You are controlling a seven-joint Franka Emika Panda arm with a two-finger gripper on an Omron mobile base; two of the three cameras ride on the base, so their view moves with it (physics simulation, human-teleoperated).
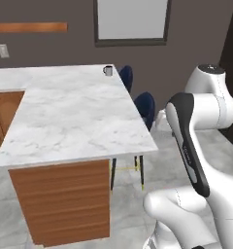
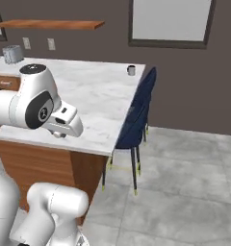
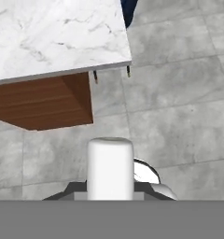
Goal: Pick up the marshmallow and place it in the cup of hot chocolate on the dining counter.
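In the hand view the marshmallow (image 3: 110,165), a white soft-edged cylinder, stands upright between the dark fingertips of my gripper (image 3: 110,187), which is shut on it. The hand hangs over the grey floor, just off the near corner of the dining counter (image 3: 53,32). The grey cup of hot chocolate (image 1: 108,70) (image 2: 131,70) stands at the far right corner of the white marble dining counter (image 1: 74,112) (image 2: 93,91), well away from the hand. My hand (image 2: 64,122) is at the counter's near edge in the right base view.
Two dark blue stools (image 1: 146,107) (image 2: 136,115) line the counter's right side. A silver toaster (image 2: 12,54) sits far left under a brown wooden shelf (image 2: 50,23). Grey tiled floor (image 2: 185,182) spreads to the right.
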